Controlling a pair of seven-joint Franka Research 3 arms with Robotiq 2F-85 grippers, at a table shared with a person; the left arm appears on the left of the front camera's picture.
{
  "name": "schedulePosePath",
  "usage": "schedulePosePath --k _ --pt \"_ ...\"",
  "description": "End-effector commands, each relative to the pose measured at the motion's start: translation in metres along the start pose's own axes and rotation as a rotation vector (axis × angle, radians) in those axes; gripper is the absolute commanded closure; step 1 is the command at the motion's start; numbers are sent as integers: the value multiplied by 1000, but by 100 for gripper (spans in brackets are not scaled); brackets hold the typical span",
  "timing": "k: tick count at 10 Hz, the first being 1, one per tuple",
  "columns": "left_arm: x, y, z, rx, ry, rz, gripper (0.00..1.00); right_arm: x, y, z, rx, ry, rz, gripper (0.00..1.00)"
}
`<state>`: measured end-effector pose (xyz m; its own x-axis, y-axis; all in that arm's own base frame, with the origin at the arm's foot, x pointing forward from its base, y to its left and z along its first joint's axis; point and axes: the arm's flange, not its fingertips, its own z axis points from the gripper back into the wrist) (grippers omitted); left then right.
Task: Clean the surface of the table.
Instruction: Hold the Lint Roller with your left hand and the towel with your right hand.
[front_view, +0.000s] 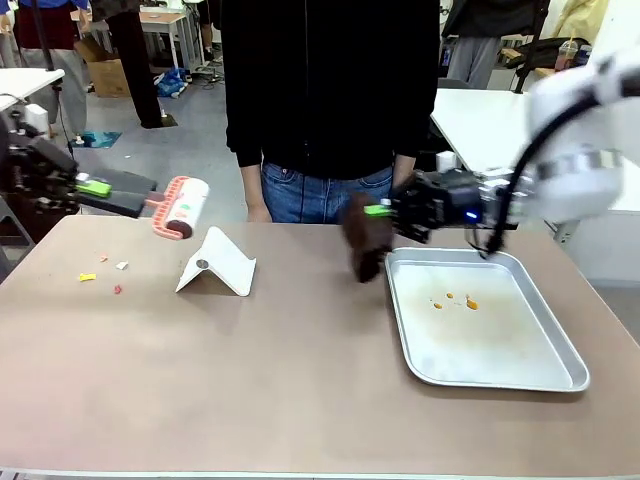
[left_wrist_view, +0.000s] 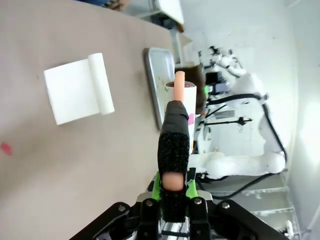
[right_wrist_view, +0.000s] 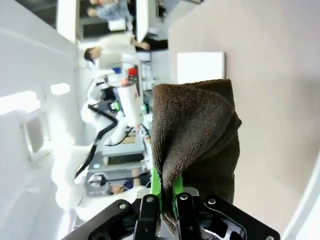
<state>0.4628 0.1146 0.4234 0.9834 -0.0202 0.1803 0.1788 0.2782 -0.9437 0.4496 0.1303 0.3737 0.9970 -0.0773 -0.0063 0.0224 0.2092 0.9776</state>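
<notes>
Two robot grippers reach over a wide beige table (front_view: 250, 370) that spans the foreground, with a person (front_view: 330, 90) standing at its far side. The left gripper (front_view: 95, 187) is clamped on the handle of a lint roller (front_view: 183, 206), held at the table's far left edge. The right gripper (front_view: 385, 210) is clamped on a brown cloth (front_view: 367, 240) hanging just beside the far left corner of a metal tray (front_view: 500, 383). Orange spots (front_view: 455, 301) mark the tray. A folded white sheet (front_view: 222, 262) and small scraps (front_view: 88, 277) lie on the table's left half.
</notes>
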Motion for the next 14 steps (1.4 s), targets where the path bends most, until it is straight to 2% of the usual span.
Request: schedulePosePath --k 1,3,4,5,6,7,10,11,12,14 --pt "-7 18 48 -85 -43 11 100 -48 -2 54 -34 -31 8 100" --pt "-24 54 113 -118 60 0 100 -73 -3 123 -3 -131 -20 100" --pt "-32 73 141 -121 78 -6 100 -79 -7 154 -7 -184 -57 100" --pt "-42 91 167 -105 72 24 100 -84 -12 182 8 -208 -81 100" --pt "-51 107 183 -84 18 90 100 -88 -19 205 1 -262 -97 100" --pt "-63 124 201 -139 -31 102 100 -91 -27 227 5 -306 -103 100" --pt "-78 150 222 -209 -137 138 100 -103 -50 260 19 -366 -100 100" --pt "-77 152 223 -231 -154 144 100 -105 -51 259 8 -394 -102 100" --pt "-88 159 218 -169 -108 138 100 -95 -46 261 4 -378 -118 100" --pt "-88 159 218 -169 -108 138 100 -95 -46 261 4 -378 -118 100"
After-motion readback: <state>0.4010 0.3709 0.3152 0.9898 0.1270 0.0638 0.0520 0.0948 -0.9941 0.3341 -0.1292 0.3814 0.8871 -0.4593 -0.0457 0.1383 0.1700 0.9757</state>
